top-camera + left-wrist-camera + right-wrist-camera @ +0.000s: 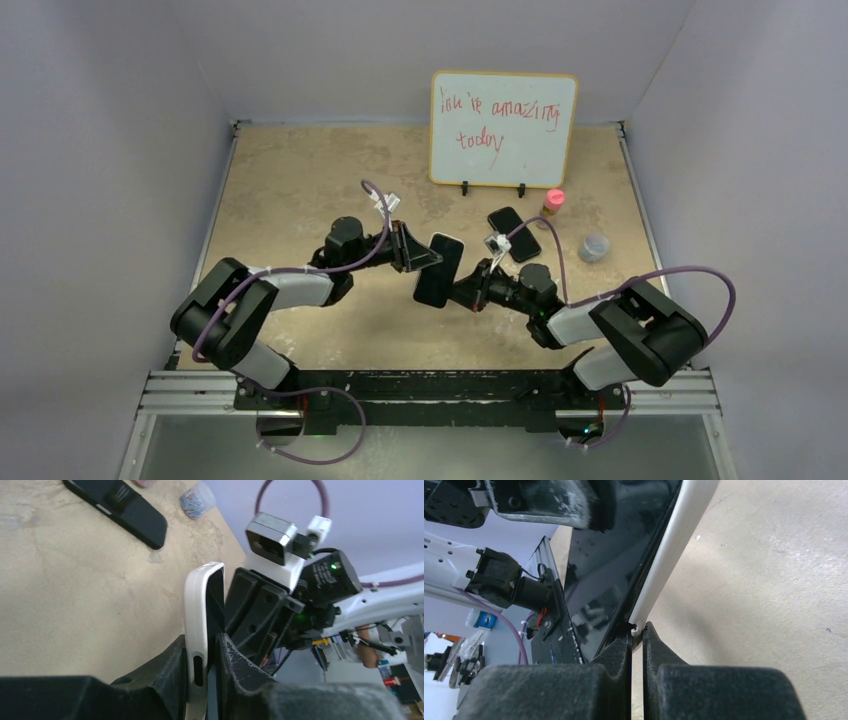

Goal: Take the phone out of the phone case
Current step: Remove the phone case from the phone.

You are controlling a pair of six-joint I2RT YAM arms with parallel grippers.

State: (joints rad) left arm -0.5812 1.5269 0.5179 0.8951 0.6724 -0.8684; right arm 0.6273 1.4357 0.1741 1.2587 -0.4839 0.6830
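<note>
Your left hand (425, 256) is opening around the phone (438, 270), which sits in its white phone case (196, 620) and is held above the tabletop (290, 180) at mid-frame. One finger is on the screen side, the other on the case's back side. Your right hand (637, 650) is almost fully closed, pinching the case's rim at the lower end. A second black phone (514, 233), a pink-capped bottle (552, 203) and a clear jar (594, 247) lie to the upper right, apart from both hands.
</note>
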